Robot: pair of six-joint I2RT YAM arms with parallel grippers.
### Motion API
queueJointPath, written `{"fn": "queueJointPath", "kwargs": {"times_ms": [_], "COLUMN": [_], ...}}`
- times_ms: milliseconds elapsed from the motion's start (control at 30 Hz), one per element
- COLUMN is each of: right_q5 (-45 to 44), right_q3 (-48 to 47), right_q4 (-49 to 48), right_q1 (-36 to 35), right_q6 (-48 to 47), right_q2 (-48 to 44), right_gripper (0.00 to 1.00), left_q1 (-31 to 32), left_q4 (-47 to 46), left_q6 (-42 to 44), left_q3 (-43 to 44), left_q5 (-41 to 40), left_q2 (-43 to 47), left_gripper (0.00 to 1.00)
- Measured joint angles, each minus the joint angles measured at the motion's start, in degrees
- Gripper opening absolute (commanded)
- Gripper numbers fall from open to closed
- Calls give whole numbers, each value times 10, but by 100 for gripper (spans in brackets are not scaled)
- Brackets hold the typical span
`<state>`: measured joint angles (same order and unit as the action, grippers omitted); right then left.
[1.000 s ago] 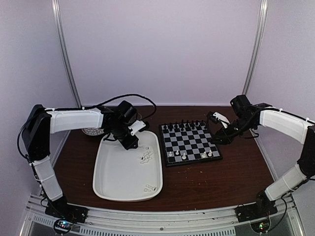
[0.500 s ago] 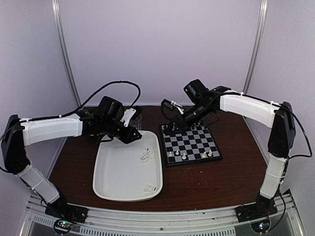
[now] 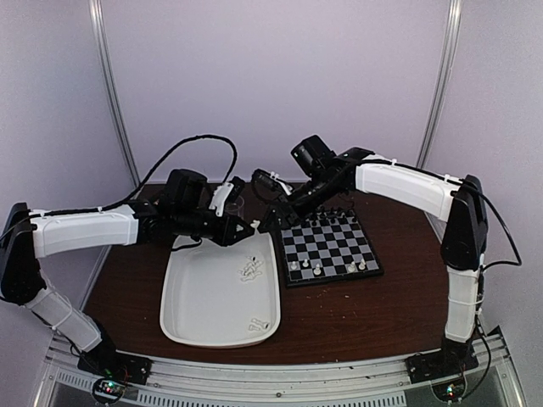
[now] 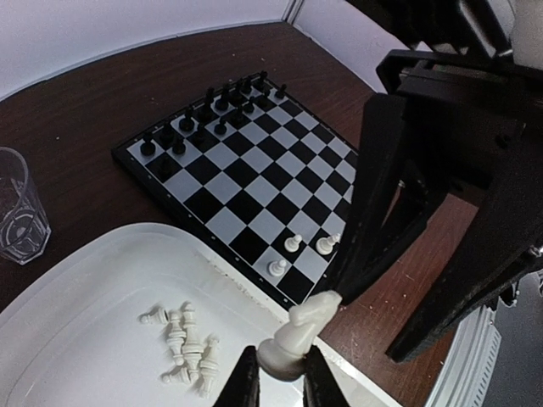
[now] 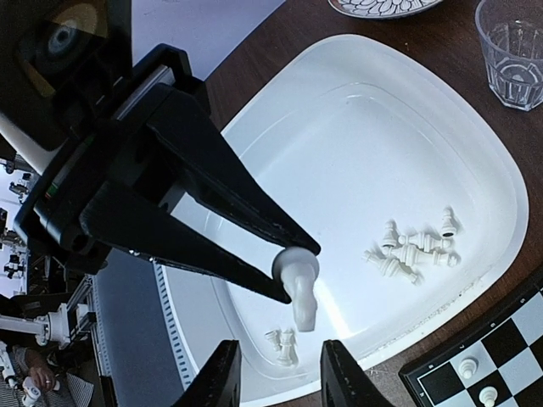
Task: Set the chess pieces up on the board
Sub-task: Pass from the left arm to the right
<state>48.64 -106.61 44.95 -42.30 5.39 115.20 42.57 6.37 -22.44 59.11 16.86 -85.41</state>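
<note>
I am holding a white knight [image 4: 299, 332] clamped between the fingers of the left gripper [image 3: 251, 227], hovering over the one o'clock corner of the tray [image 3: 191, 309]. The right gripper [image 3: 268, 222] is facing it, fingers standing apart. The board [image 3: 329, 248] is lying at the tray's three o'clock, with loose white chess pieces [image 3: 250, 271] lying in the tray.

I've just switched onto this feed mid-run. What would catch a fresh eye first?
The two grippers face each other almost tip to tip above the far right corner of the white tray. The left gripper is shut on a white knight by its base, and the right gripper has its jaws open, not around it. On the board, black pieces line the far edge, a few white pieces stand near, and loose white pieces lie in the tray.
</note>
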Motion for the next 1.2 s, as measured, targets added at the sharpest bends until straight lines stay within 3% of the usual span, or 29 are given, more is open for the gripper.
{"fn": "queueJointPath", "kwargs": {"times_ms": [533,967,1033,1200], "right_q5": [15,30,32,32], "right_q3": [-11,-10,-10,-10], "right_q4": [-12,-28,-29,-32], "right_q1": [3,11,12,12], "right_q6": [25,44,43,41], "right_q2": [23,23,23,23], "right_gripper": [28,0,0,0], "left_q1": [3,8,8,11], "left_q4": [-21,-23,-23,-22], "left_q6": [-11,-10,-10,-8], "left_q3": [-2,1,2,3], "left_q5": [33,45,45,45], "left_q2": [-13,-27,-27,-27], "left_gripper": [16,18,20,39]}}
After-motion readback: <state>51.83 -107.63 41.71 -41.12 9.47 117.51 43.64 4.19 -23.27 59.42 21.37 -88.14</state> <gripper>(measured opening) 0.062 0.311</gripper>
